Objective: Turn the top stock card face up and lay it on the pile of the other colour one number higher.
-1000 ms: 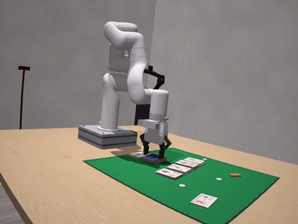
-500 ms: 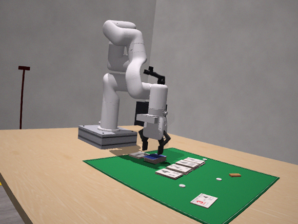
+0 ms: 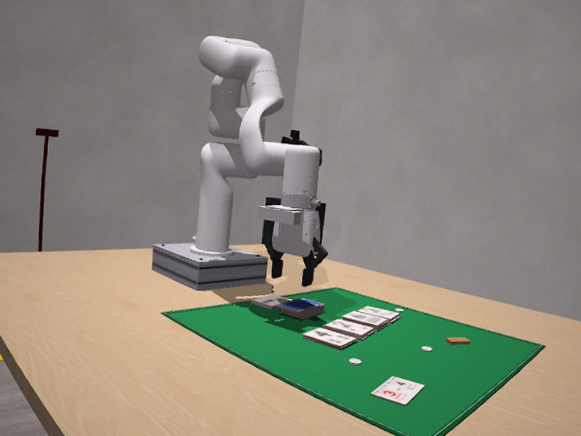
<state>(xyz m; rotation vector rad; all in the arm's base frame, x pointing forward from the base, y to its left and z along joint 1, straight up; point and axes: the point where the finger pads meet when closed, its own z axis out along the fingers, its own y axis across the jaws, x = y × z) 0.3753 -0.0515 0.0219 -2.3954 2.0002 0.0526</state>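
The face-down stock [image 3: 302,307], a short stack with a blue back on top, sits at the far left corner of the green mat [image 3: 353,351]. A grey tile [image 3: 270,302] lies just left of it. A row of several face-up piles runs to its right, from the nearest pile [image 3: 329,337] to the farthest [image 3: 378,312]; their numbers are too small to read. My gripper [image 3: 291,272] hangs open and empty above the stock, fingers pointing down, clear of it.
A face-up card pair showing a red 3 and a black 4 [image 3: 398,389] lies near the mat's front. Three white discs [image 3: 355,361] [image 3: 427,348] [image 3: 398,310] and a small brown block [image 3: 457,341] lie on the mat. The arm's base [image 3: 209,264] stands behind.
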